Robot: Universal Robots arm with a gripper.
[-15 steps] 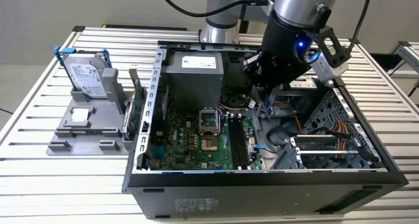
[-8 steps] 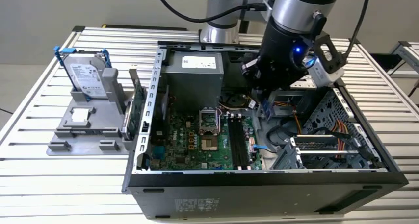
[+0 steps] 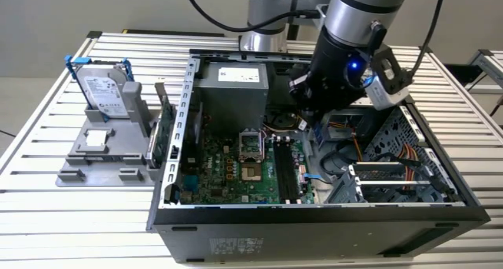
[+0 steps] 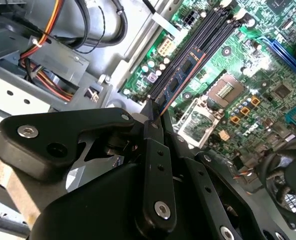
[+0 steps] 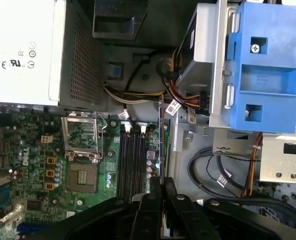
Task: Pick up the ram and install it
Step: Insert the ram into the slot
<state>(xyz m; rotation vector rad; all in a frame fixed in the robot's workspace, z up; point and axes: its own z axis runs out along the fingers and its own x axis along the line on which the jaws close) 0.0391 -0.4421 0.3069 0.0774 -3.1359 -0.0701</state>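
My gripper (image 4: 153,107) is shut on the ram (image 4: 180,75), a long thin dark board with chips on its face. The stick runs out from the fingertips over the motherboard. In the first wrist view the ram (image 5: 161,140) shows edge-on as a thin line rising from the gripper (image 5: 161,184). It hangs beside the black memory slots (image 5: 132,160), at the side nearer the case's drive bay. The same slots (image 4: 208,42) lie beside and along the stick. In the exterior view the gripper (image 3: 308,120) is down inside the open computer case (image 3: 314,219), to the right of the slots (image 3: 287,172).
A silver hard drive with blue brackets (image 3: 102,86) stands on a grey holder at the exterior view's left, with a green card (image 3: 162,140) against the case wall. The power supply (image 3: 232,83), CPU socket (image 5: 82,150), blue drive bracket (image 5: 268,60) and loose cables (image 5: 223,170) surround the slots.
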